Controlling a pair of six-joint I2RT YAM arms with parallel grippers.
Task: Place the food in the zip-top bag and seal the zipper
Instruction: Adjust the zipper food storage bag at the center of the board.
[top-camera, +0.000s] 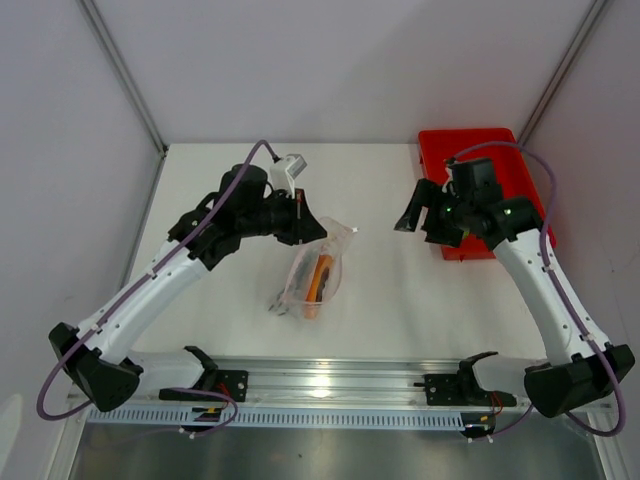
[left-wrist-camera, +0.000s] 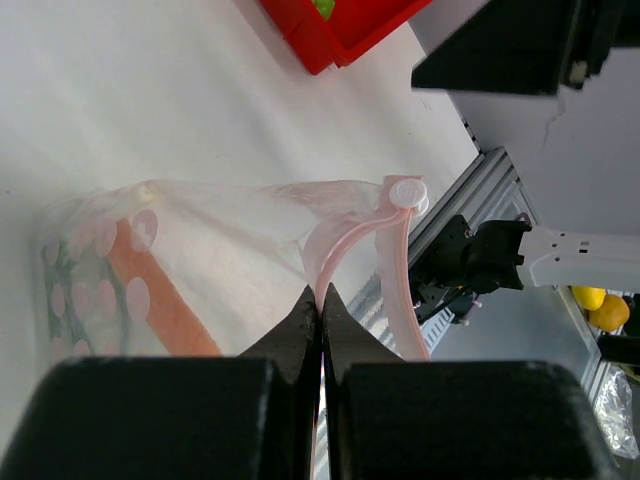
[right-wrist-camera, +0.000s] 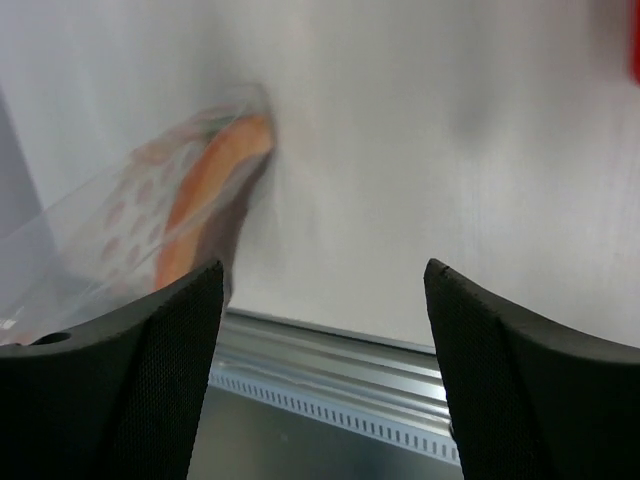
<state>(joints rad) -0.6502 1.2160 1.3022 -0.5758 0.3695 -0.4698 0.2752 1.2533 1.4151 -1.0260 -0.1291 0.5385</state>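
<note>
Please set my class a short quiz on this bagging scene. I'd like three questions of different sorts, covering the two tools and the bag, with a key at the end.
1. True or false: the right tool is shut on the zip-top bag.
2. What is the left tool pinching? A: nothing at all. B: the zipper at the bag's mouth. C: the right tool.
3. Fill in the blank: the long orange piece lies ___ the bag.

Key
1. False. Its jaws stand wide open with nothing between them, away from the bag.
2. B.
3. inside.
</note>
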